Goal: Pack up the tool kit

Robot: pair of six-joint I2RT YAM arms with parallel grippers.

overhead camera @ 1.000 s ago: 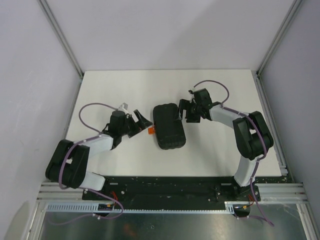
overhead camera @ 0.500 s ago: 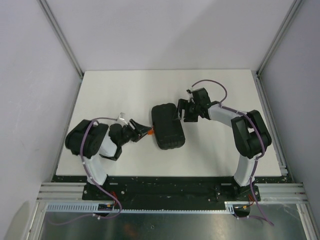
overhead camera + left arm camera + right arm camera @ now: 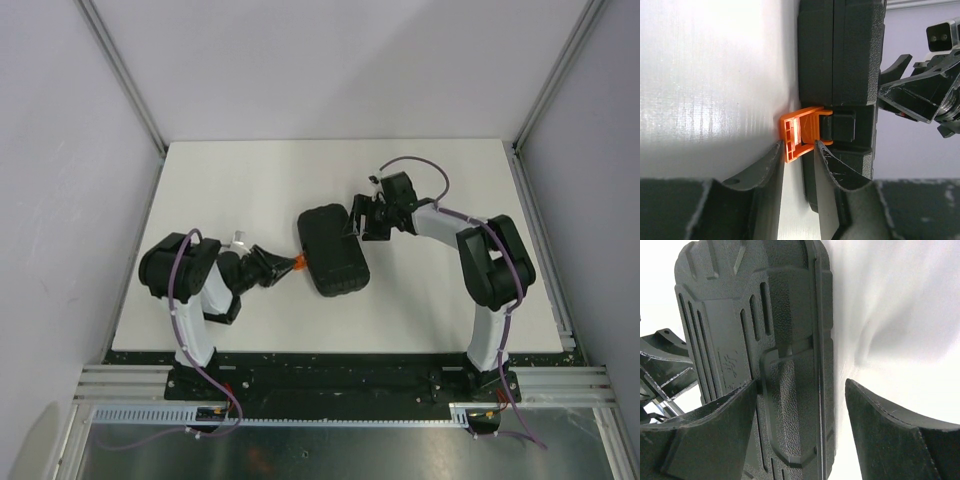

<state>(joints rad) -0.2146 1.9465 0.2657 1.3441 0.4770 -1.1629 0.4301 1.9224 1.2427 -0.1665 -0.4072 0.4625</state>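
The tool kit's black case point(image 3: 332, 250) lies closed on the white table point(image 3: 230, 180), with no loose tools showing. Its orange latch point(image 3: 298, 264) sticks out of the left side. In the left wrist view the latch point(image 3: 801, 131) stands flipped open off the case point(image 3: 850, 60). My left gripper point(image 3: 799, 145) is shut on the latch's tip, one finger point(image 3: 771, 165) against each side. My right gripper point(image 3: 801, 382) stands open astride the case's right edge point(image 3: 822, 340): one finger point(image 3: 735, 415) lies on the lid, the other point(image 3: 875, 415) over the table.
Grey walls and aluminium posts point(image 3: 120, 80) bound the table on three sides. The black base rail point(image 3: 330, 370) runs along the near edge. The right arm's elbow point(image 3: 490, 260) stands to the right of the case.
My left gripper has closed in from wide open onto the orange latch, and its arm has folded back. The case and the right gripper have shifted slightly left.
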